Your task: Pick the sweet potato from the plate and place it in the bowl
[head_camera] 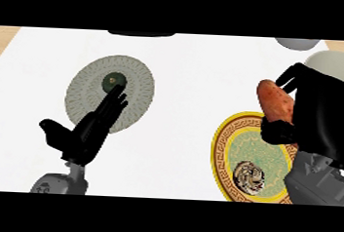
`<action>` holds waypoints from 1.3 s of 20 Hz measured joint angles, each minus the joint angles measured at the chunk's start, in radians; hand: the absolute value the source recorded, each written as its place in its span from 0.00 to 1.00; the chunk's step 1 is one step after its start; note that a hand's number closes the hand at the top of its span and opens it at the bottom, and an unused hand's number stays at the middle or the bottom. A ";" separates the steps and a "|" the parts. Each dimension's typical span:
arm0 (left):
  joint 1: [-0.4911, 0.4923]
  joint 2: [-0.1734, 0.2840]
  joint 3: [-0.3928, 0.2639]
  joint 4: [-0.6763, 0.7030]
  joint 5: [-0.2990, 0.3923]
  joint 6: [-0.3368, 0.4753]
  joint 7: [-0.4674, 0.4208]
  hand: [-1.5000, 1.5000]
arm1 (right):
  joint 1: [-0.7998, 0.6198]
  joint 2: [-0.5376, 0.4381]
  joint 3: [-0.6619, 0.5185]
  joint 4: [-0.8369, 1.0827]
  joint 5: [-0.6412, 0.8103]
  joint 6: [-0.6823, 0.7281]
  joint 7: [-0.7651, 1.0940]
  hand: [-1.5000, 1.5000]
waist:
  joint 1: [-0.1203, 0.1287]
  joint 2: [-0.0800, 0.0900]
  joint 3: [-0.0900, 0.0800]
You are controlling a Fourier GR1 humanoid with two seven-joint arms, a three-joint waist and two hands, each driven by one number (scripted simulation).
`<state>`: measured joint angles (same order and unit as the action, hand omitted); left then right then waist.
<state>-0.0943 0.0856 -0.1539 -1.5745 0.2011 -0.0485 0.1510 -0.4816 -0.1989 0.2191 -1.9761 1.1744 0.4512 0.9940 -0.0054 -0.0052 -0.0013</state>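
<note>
Wood strip (pixel 4 42): tan, along the far left edge, beside the white surface (pixel 181 138) that fills most of the view.
Left hand (pixel 84 131): black, at lower left on a grey forearm; fingers straight and together, pointing up and to the right, thumb spread out to the left; it holds nothing.
Flat plate (pixel 137 84): grey-green, round, finely patterned, with a dark centre; it sits left of middle on the surface, and the left hand's fingertips overlap its lower part in this view. Whether they touch it cannot be told.
Dark object (pixel 141 33): at the top edge, middle, cut off by the frame; what it is cannot be told.
Plate (pixel 231 140): yellow-rimmed with an ornate border, pale green inside, a round patterned object on its lower part; it lies at lower right, partly hidden by the right arm.
Sweet potato (pixel 275 100): reddish-brown, long, standing nearly upright above the plate's upper rim, well apart from the grey-green plate.
Right hand (pixel 305 109): black, at the right edge; fingers curled over the potato's top and thumb closed on its lower end, clamped on it.
Pale round object (pixel 300 43): grey-white, at the top right corner, cut off by the frame.
</note>
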 measured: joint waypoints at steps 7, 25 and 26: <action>-0.020 0.007 0.025 0.014 0.008 -0.017 0.004 0.50 | -0.123 -0.016 -0.144 -0.003 0.008 0.089 -0.038 1.00 | 0.006 0.003 0.000; -0.047 -0.011 0.041 0.022 -0.001 -0.031 0.019 0.50 | -0.197 -0.246 -0.505 0.554 -0.044 -0.255 -0.390 1.00 | 0.016 0.009 0.002; -0.043 -0.013 0.039 0.015 -0.001 -0.031 0.024 0.50 | -0.205 -0.265 -0.517 0.611 -0.043 -0.286 -0.421 1.00 | 0.018 0.010 0.002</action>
<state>-0.1373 0.0730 -0.1146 -1.5598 0.2003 -0.0791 0.1749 -0.6862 -0.4640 -0.2980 -1.3656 1.1318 0.1652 0.5727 0.0129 0.0044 0.0004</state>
